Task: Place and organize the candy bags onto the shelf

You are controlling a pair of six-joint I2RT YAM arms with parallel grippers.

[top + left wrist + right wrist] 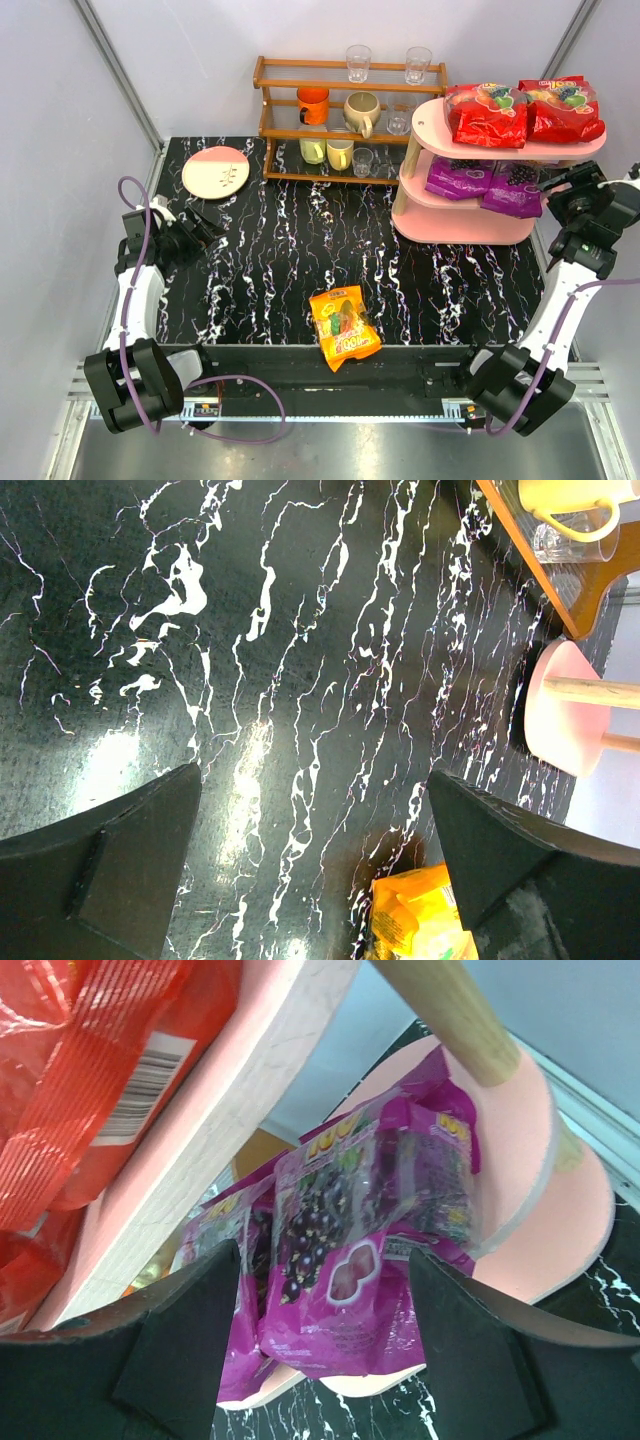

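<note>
The pink shelf (470, 228) stands at the back right. Two red candy bags (487, 113) (562, 108) lie on its top board and two purple ones (458, 178) (513, 188) on the middle board. An orange bag (343, 328) lies flat near the table's front edge. My right gripper (548, 183) is at the middle tier, open; in the right wrist view its jaws (320, 1250) stand either side of a purple bag (360, 1230) resting on the board (520, 1140). My left gripper (212, 232) hangs open and empty over the left of the table, the orange bag (420, 910) well away from it.
A brown wooden rack (350, 110) of cups and glasses stands at the back, just left of the shelf. A pink and cream plate (215, 171) lies at the back left. The red bag (90, 1070) overhangs the top board above my right gripper.
</note>
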